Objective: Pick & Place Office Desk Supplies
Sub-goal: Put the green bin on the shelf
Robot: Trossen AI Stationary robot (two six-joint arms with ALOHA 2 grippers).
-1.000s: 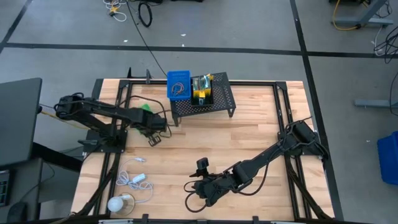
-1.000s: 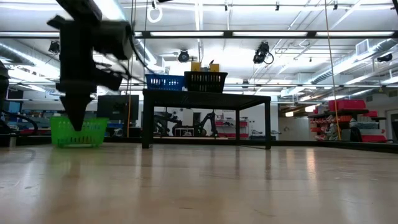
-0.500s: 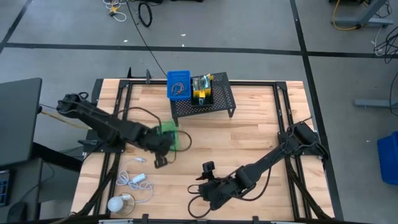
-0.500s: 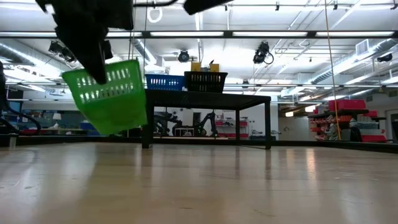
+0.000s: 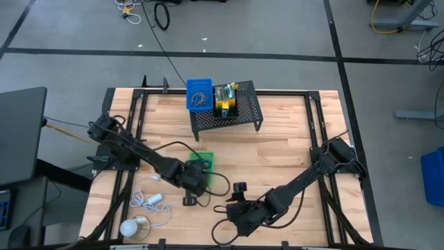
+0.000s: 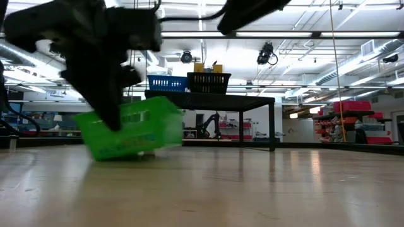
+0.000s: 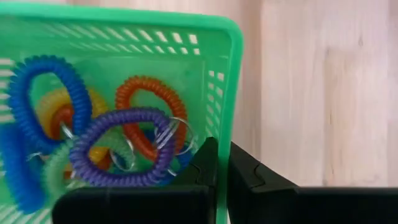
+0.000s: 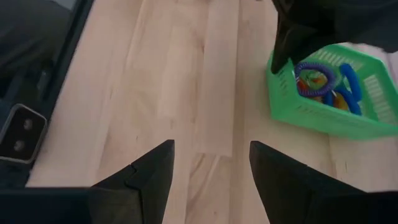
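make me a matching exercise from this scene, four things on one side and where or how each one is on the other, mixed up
Things:
1. green tray
2. blue tray
3. left tool
4. right tool

Places or states:
A. open, holding nothing, above bare wood
B. on the black mesh stand
C. shut on a tray's rim
D. mid-table, tilted, coloured loops inside

Pairs: 1-D, 2-B, 3-C, 4-A

Bare tabletop point(image 5: 277, 156) right of green tray point(image 5: 202, 162)
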